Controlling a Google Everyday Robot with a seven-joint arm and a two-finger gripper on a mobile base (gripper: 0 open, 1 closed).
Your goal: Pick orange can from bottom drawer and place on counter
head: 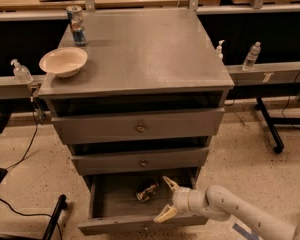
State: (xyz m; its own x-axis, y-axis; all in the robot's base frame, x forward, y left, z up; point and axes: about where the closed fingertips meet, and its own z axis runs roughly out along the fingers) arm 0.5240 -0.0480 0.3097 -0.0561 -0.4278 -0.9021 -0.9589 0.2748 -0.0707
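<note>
The bottom drawer of the grey cabinet stands pulled open. The orange can, small and dented, lies on its side on the drawer floor, right of middle. My gripper hangs over the drawer's right part, just right of the can and apart from it, with its two pale fingers spread wide and nothing between them. My white arm reaches in from the lower right. The counter is the flat grey top of the cabinet.
On the counter stand a pale bowl at the left edge and a tall blue, red and silver can at the back left. The two upper drawers are slightly open. Bottles sit on the rail behind. A black chair base is lower left.
</note>
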